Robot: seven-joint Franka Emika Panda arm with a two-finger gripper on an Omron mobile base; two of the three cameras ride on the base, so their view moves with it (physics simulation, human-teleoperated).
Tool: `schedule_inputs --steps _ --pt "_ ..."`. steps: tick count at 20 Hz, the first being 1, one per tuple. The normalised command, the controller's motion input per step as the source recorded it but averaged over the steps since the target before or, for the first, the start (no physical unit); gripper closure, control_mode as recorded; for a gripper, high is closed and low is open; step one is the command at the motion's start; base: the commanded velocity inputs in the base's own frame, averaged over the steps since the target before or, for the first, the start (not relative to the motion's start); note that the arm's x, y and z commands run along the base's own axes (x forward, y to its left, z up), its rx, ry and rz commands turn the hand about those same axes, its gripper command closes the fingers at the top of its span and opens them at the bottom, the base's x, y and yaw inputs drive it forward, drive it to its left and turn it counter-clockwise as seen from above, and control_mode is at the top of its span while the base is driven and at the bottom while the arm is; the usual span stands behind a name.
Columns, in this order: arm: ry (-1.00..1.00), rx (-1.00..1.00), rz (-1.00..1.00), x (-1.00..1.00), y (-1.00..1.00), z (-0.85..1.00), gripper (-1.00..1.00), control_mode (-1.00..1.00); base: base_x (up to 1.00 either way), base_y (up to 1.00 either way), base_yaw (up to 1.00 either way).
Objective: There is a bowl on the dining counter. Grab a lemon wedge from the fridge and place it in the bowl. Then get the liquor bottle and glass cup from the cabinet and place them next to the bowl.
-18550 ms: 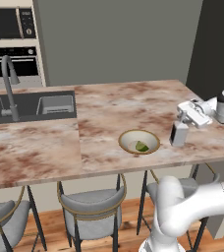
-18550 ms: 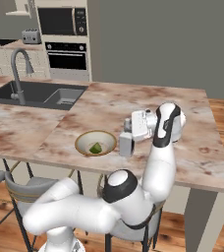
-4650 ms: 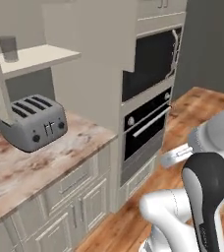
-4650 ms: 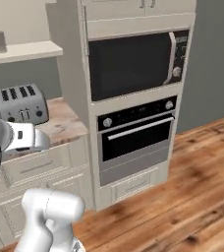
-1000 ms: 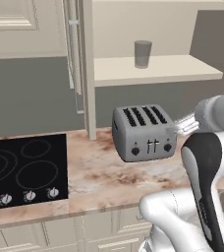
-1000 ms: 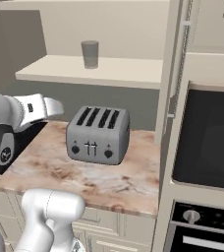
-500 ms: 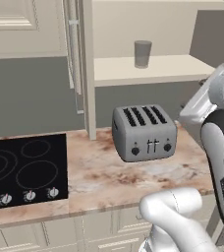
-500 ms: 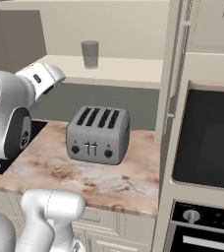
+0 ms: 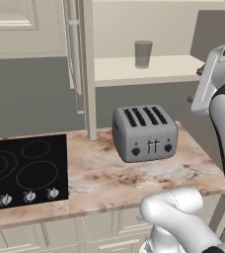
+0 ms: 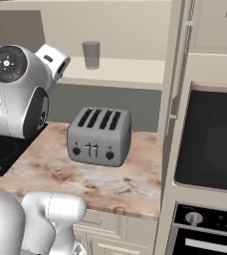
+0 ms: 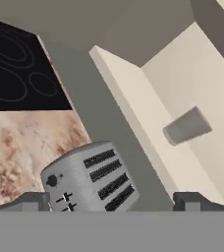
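The glass cup (image 9: 143, 53) (image 10: 91, 54) is a grey see-through tumbler standing upright on the cream shelf (image 9: 149, 69) (image 10: 120, 72) of the cabinet. The cabinet's panelled door (image 9: 79, 59) stands open. In the hand view the cup (image 11: 187, 126) appears tilted, ahead and to the right. My gripper (image 11: 113, 202) is open with nothing between its fingertips (image 11: 33, 201), and it is well short of the cup, out in front of the shelf. The white hand (image 9: 207, 84) (image 10: 54, 59) hangs at about shelf height. The liquor bottle, bowl, lemon wedge and fridge are out of view.
A grey four-slot toaster (image 9: 145, 132) (image 10: 99, 129) (image 11: 89, 179) stands on the marbled worktop (image 9: 109, 178) under the shelf. A black cooktop (image 9: 20, 168) (image 11: 15, 74) lies to its left. A built-in microwave and oven column (image 10: 210, 149) stands to the right.
The arm has lifted the hand from toaster height up to shelf height. The jaws have stayed open, and the cup and toaster have not moved.
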Motion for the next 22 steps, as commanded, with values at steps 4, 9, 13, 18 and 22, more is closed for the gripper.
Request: schedule_inputs --steps 4,9,13,18,22 --pt "0.00 -0.07 0.17 0.13 0.00 0.06 -1.00 -1.00 0.00 0.00 0.00" --pt "0.00 -0.10 0.24 0.15 0.00 0.18 -1.00 -1.00 0.00 0.00 0.00" --pt "0.00 -0.11 0.27 0.16 0.00 0.19 -1.00 -1.00 0.00 0.00 0.00" --pt "0.00 -0.10 0.29 0.24 0.00 0.19 -1.00 -1.00 0.00 0.00 0.00" --pt "-0.06 -0.14 0.18 0.16 0.01 0.23 -1.00 -1.00 0.00 0.00 0.00"
